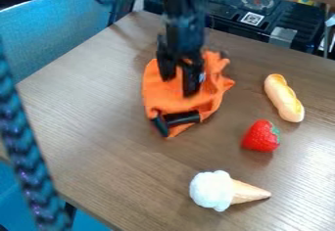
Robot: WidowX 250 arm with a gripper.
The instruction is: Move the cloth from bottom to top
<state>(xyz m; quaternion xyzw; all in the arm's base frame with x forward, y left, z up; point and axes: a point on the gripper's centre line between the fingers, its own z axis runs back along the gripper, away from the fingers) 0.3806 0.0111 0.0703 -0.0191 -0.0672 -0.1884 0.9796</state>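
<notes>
Cloth (157, 94) up-left of strawberry (260, 137) in camera view, gripper (179, 84) right over cloth's upper half, fingers apart, nothing visibly pinched; straight down looks like way in!

The location is consistent with a robotics lab or an office-type workroom; the exact room type cannot be confirmed. Laboratory indicators are the black robot arm (183, 24) positioned over a wood-grain table (111, 127), the toy strawberry (261, 136), toy bread (284, 98) and toy ice cream cone (226, 191) set out on that surface, and the black unit (226, 14) behind it, fitted with a square code marker (252, 19). The blue fabric surface (65, 36) beside the table resembles office furnishing.
</notes>
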